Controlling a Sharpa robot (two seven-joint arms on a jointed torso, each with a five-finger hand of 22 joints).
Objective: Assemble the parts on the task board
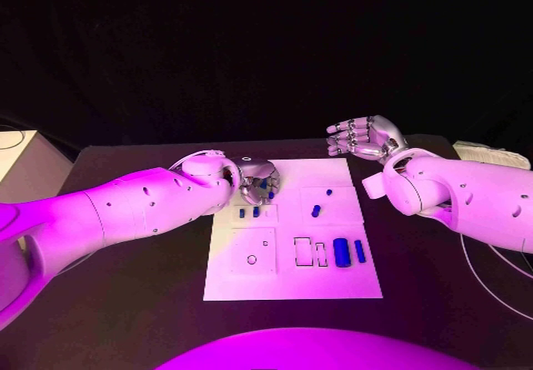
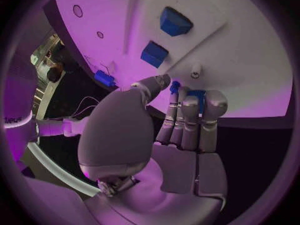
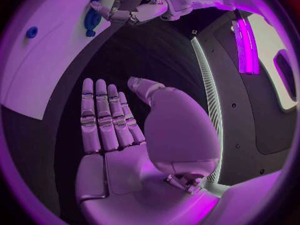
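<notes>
The white task board [image 1: 291, 279] lies in the middle of the table. My left hand [image 1: 258, 182] hovers over its far left part. In the left wrist view its thumb and fingertips are still open around a small blue part [image 2: 175, 87], with another blue piece [image 2: 197, 94] just behind the fingertips [image 2: 190, 101]. Two blue blocks [image 2: 174, 21] [image 2: 154, 53] stand on the board beyond them. My right hand [image 1: 361, 137] is raised past the board's far right corner, fingers apart and palm [image 3: 134, 165] empty. Blue parts [image 1: 342, 252] [image 1: 316, 210] lie on the board's right half.
Two small blue pegs [image 1: 243, 212] stand near my left wrist. Dark outlined slots [image 1: 303, 251] and a small ring [image 1: 252, 260] mark the board's near half. A pale box [image 1: 22, 158] stands at the table's far left, and a white object [image 1: 489, 154] at the far right.
</notes>
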